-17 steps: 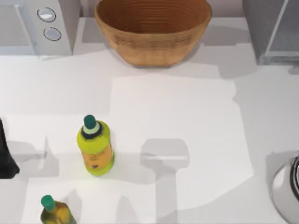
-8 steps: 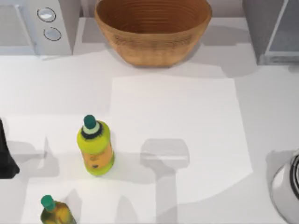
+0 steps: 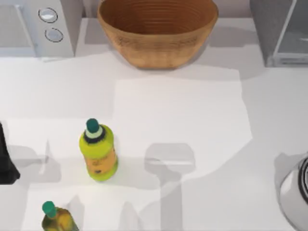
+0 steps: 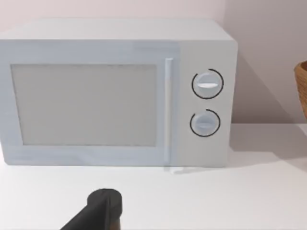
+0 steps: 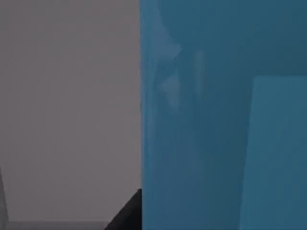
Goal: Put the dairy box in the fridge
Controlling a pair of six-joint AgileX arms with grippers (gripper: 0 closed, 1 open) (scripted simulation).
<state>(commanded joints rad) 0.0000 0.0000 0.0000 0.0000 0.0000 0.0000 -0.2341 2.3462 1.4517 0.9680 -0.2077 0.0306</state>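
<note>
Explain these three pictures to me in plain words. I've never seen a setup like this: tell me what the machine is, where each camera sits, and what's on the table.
This is a simulated pair of AgileX robot arms at a white table; each ends in a two-finger gripper.

The top view looks down at a slant. At the back stand a microwave with two dials on the left, a woven basket in the middle, and the grey fridge on the right. Nearer the front left stand a yellow-green bottle and a second, smaller bottle at the edge. A round metal item sits at the right edge.

The left wrist view comes from a camera on the left arm, which is facing the microwave; the dark shape low in it is part of that arm.

The right wrist view sits very close to a sky-blue surface, seemingly the dairy box. Whether it is gripped cannot be told.
</note>
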